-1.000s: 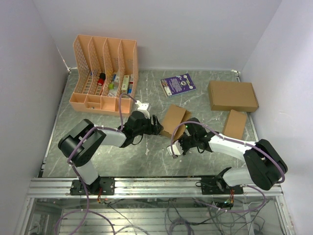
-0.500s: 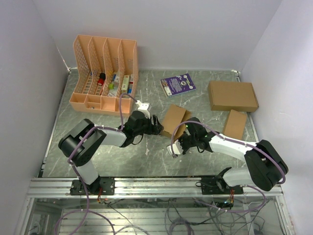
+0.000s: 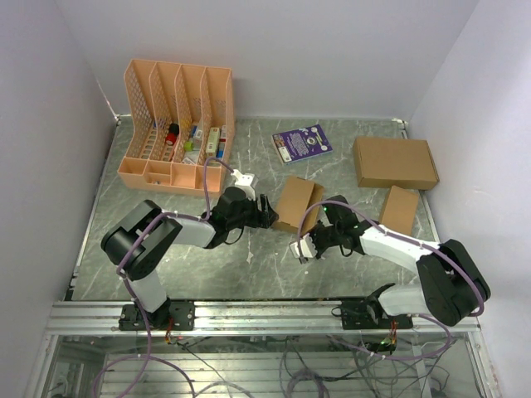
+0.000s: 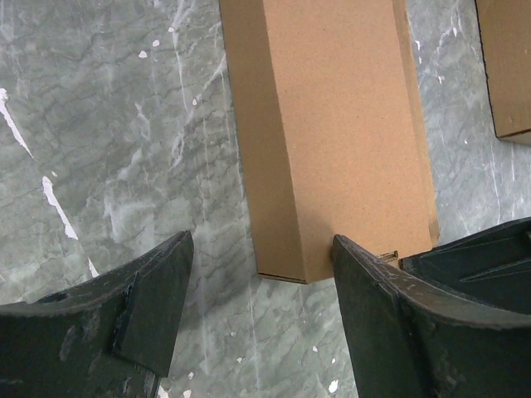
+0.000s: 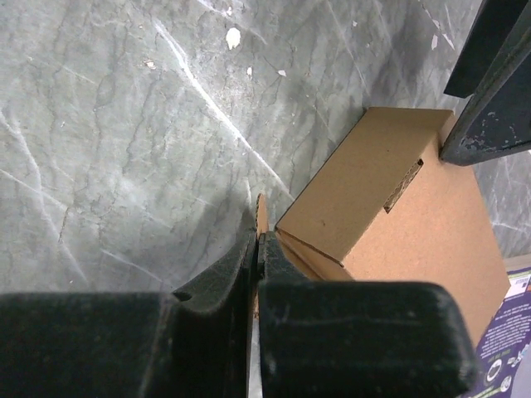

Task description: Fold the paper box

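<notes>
The paper box [image 3: 296, 204] is a small slim brown carton lying in the middle of the table. In the left wrist view [image 4: 332, 124] it runs away from me, and its near end lies between my fingers. My left gripper [image 3: 267, 212] [image 4: 260, 249] is open at the carton's left end; its right fingertip [image 4: 357, 265] is at the box's corner. My right gripper [image 3: 315, 230] [image 5: 260, 236] is shut on a thin cardboard flap [image 5: 261, 211] at the carton's open near end [image 5: 357, 191]. The right gripper's black body shows in the left wrist view [image 4: 481, 249].
A much larger brown box [image 3: 395, 162] and a second small carton [image 3: 399, 210] [image 4: 508, 66] lie at the right. A purple booklet [image 3: 302, 143] lies at the back. An orange file organizer [image 3: 176, 124] stands at the back left. The table is grey marble.
My right arm has shifted a little to the right, still holding the flap. The left arm and the carton have barely moved.
</notes>
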Action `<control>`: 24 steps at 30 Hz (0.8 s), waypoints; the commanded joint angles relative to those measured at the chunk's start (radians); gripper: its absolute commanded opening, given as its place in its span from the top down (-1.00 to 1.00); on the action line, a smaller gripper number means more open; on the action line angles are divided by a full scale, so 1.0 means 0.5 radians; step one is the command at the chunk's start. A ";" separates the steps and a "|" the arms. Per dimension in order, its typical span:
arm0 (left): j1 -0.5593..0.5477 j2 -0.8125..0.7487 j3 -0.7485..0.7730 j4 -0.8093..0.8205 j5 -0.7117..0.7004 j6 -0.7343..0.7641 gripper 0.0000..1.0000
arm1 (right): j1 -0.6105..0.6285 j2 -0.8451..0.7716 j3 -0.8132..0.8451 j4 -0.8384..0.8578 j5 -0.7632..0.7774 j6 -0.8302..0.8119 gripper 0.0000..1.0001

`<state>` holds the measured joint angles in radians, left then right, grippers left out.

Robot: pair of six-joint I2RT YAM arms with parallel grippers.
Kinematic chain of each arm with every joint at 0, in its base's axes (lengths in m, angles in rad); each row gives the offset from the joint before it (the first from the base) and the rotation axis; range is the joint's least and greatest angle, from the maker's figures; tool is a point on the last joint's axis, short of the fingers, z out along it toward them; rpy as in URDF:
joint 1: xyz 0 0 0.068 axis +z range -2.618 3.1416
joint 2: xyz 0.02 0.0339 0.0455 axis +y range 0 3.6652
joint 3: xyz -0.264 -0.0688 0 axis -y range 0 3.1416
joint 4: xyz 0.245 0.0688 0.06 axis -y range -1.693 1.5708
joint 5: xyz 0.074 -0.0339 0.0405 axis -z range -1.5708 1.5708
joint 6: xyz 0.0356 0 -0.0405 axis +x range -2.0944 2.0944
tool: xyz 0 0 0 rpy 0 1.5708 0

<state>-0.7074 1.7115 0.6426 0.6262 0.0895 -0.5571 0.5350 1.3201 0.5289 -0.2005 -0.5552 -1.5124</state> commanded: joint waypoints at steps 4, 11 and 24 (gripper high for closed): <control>0.034 0.062 0.011 -0.026 0.001 0.031 -0.55 | -0.075 -0.013 0.002 -0.170 -0.123 -0.012 1.00; 0.036 0.061 0.018 -0.022 0.024 0.025 -0.55 | -0.175 0.017 0.015 -0.187 -0.184 0.003 1.00; 0.035 -0.099 0.181 -0.181 0.077 0.132 -0.58 | -0.189 0.045 0.043 -0.168 -0.232 0.074 0.96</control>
<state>-0.6960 1.6661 0.6666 0.5568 0.1101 -0.5354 0.4484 1.3270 0.5365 -0.2455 -0.6521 -1.5066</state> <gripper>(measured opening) 0.787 0.019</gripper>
